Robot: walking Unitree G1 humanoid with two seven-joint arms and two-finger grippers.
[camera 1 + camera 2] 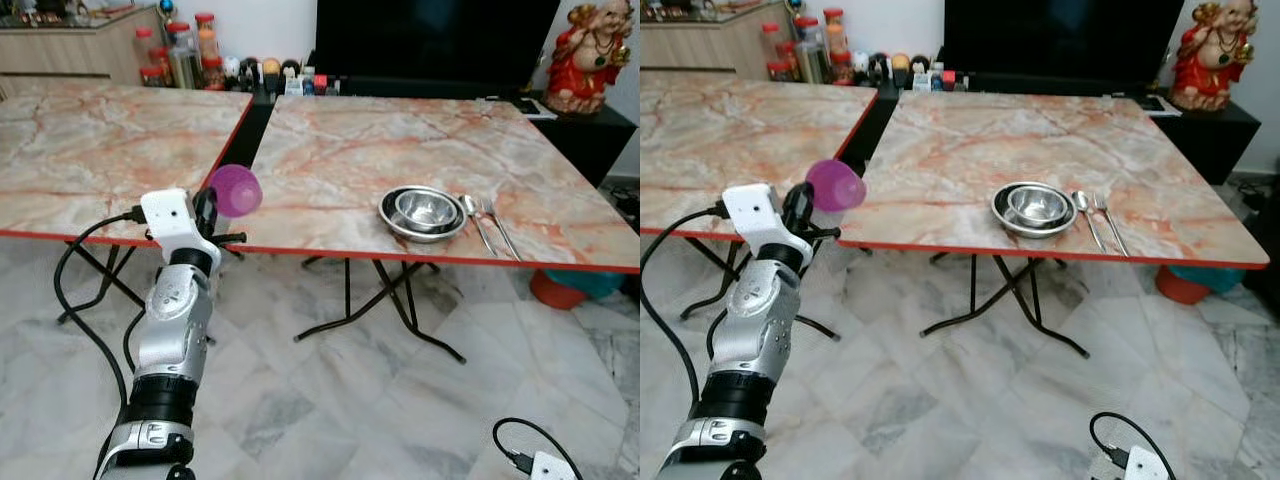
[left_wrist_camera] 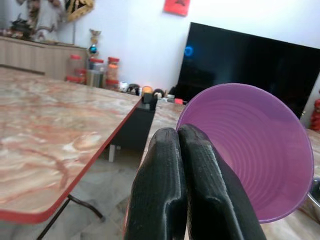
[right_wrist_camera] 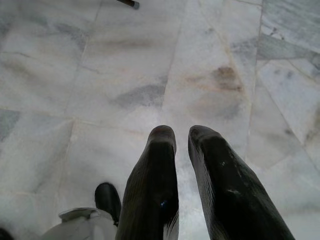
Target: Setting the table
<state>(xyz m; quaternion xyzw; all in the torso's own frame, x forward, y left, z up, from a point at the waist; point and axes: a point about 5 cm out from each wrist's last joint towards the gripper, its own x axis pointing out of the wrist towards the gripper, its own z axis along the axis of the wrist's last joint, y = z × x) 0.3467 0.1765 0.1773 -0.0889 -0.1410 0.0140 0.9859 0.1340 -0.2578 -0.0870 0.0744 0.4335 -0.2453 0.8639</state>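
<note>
My left gripper (image 1: 212,212) is raised in front of the gap between the two marble-topped tables and is shut on the rim of a purple plastic cup (image 1: 236,190). The cup (image 2: 250,150) lies tilted on its side, its mouth toward the wrist camera, and both black fingers (image 2: 170,165) pinch its wall. On the right table (image 1: 400,130), near the front edge, two stacked steel bowls (image 1: 422,212) sit with a spoon (image 1: 472,215) and a fork (image 1: 500,228) just right of them. My right gripper (image 3: 182,132) hangs idle over the floor, open by a narrow gap.
The left table (image 1: 90,150) stands beside the right one with a dark gap (image 1: 255,125) between them. Jars and bottles (image 1: 185,50), a black TV (image 1: 430,40) and a red statue (image 1: 590,55) line the back. Folding table legs (image 1: 400,300) and basins (image 1: 570,288) are underneath.
</note>
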